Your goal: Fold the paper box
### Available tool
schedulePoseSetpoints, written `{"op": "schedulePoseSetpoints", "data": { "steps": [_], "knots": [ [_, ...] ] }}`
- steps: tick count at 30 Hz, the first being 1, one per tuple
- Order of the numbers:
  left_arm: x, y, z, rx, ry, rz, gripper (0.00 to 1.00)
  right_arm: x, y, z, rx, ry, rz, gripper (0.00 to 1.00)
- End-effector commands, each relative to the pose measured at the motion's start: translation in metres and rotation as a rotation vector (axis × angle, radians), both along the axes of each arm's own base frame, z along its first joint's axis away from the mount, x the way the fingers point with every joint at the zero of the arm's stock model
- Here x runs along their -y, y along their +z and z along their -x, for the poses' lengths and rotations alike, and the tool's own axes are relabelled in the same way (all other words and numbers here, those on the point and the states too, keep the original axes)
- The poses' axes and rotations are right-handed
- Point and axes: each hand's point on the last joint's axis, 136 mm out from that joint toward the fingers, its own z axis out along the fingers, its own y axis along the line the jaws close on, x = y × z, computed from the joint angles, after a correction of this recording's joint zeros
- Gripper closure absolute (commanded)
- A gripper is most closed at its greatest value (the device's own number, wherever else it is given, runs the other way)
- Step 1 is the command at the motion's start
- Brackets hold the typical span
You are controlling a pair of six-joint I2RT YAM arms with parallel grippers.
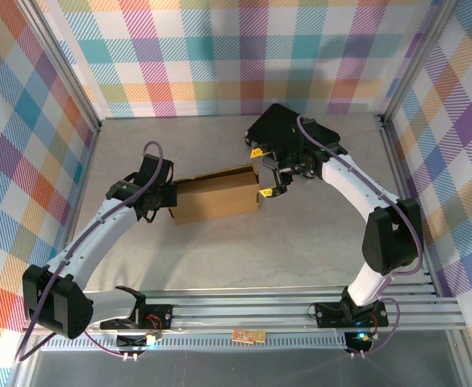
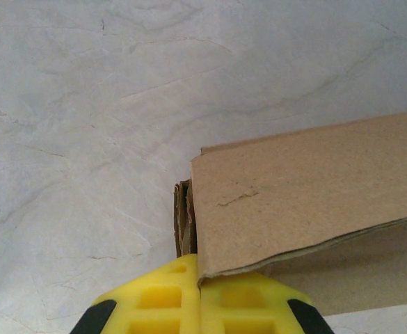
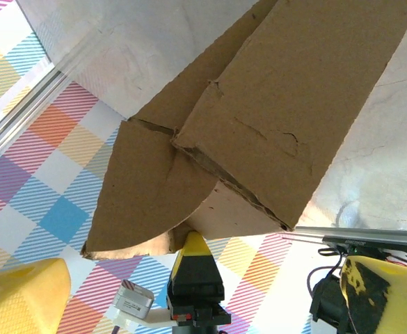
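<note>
left arm [image 1: 98, 230]: white shells running between black joint housings.
right arm [image 1: 350, 184]: wearing the same white shells, with one bulky black joint.
purple cable [image 1: 152, 148]: trailing along each arm in loose loops.
left gripper [image 2: 200, 268]: yellow moulded fingers [image 2: 154, 300] showing rectangular recesses and black corners.
right gripper [image 1: 261, 171]: black body carrying yellow tips.
bases [image 1: 332, 313]: black mounts sitting on silver slotted rails, a green light glowing nearby.
</note>
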Motion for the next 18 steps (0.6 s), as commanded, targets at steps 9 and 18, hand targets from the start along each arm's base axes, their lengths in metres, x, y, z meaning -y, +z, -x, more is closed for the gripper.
{"op": "schedulePoseSetpoints", "data": {
  "steps": [9,18],
  "knots": [
    [-0.003,-0.026,0.028,-0.149,-0.026,-0.048,1.0,-0.014,-0.01,-0.009,-0.021,0.031,-0.024,0.06],
    [-0.001,-0.027,0.027,-0.148,-0.029,-0.041,1.0,-0.015,-0.029,-0.005,-0.03,0.038,-0.007,0.19]
  ]
}}
